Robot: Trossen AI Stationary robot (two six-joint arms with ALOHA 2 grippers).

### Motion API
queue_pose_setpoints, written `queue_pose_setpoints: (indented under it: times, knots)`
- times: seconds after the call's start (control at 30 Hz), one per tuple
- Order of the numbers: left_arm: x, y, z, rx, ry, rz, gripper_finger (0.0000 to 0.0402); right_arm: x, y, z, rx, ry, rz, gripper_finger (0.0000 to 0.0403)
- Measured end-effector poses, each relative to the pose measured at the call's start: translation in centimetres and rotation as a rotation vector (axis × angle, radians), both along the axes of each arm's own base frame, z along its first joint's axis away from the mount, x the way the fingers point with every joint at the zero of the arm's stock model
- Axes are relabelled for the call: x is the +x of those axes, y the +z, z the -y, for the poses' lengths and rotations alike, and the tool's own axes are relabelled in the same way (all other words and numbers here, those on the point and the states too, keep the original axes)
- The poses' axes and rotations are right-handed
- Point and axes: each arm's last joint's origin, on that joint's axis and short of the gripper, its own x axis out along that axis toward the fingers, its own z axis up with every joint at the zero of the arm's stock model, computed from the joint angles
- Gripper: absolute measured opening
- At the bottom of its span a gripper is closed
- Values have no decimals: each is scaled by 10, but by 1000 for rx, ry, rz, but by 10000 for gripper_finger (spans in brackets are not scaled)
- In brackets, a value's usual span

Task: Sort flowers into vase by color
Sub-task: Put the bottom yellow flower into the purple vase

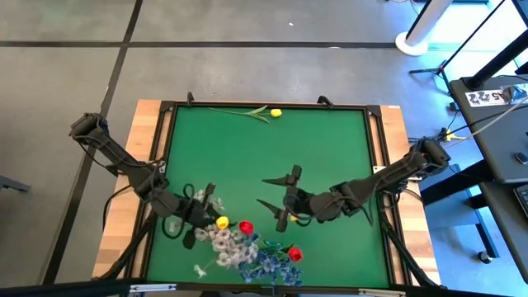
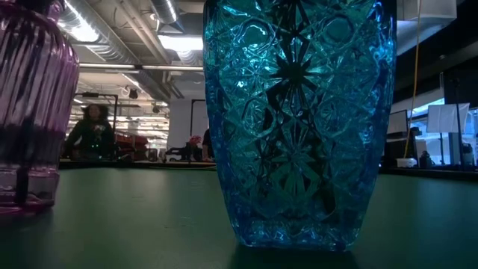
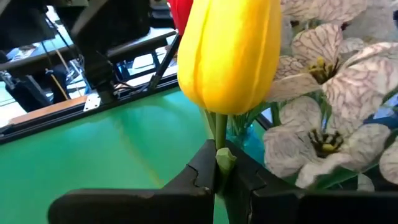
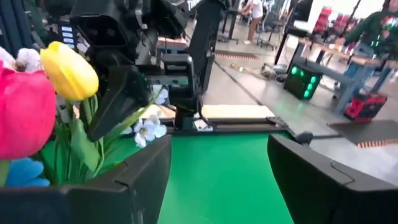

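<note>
Pinching a yellow tulip [image 3: 229, 53] by its stalk in my tightly closed left gripper [image 3: 217, 177], I hold it at the white sprays [image 1: 221, 242] near the table's [image 1: 247, 157] front edge, while my right gripper [image 1: 285, 198] hangs wide open and empty nearby.

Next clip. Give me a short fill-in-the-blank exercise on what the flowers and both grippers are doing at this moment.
1. The left gripper is shut on the stem of a ____ tulip.
2. The right gripper has its fingers ____ and holds nothing.
3. A second yellow tulip lies alone near the ____ edge of the green mat.

Missing words: yellow; open; far
</note>
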Motion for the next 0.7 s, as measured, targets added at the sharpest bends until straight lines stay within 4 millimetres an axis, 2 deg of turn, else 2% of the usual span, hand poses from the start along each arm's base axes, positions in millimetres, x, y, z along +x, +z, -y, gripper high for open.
queue_pose_setpoints:
  times: [0.3, 0.4, 0.5, 0.57, 0.7]
  knots:
    - [-9, 0, 12, -49, -75, -16, 11, -10, 3, 6, 15, -34, -61, 264]
    - [-13, 0, 16, -56, -96, -20, 24, -13, 3, 12, -2, -67, -91, 264]
    - [-17, -2, 16, -37, -114, -51, 52, -20, 10, 28, 30, -111, -107, 264]
    - [-20, 2, 12, -39, -97, -56, 74, -23, 15, 42, 57, -160, -117, 264]
    - [-25, 14, 5, -52, -58, -51, 114, -23, 10, 65, 91, -194, -189, 264]
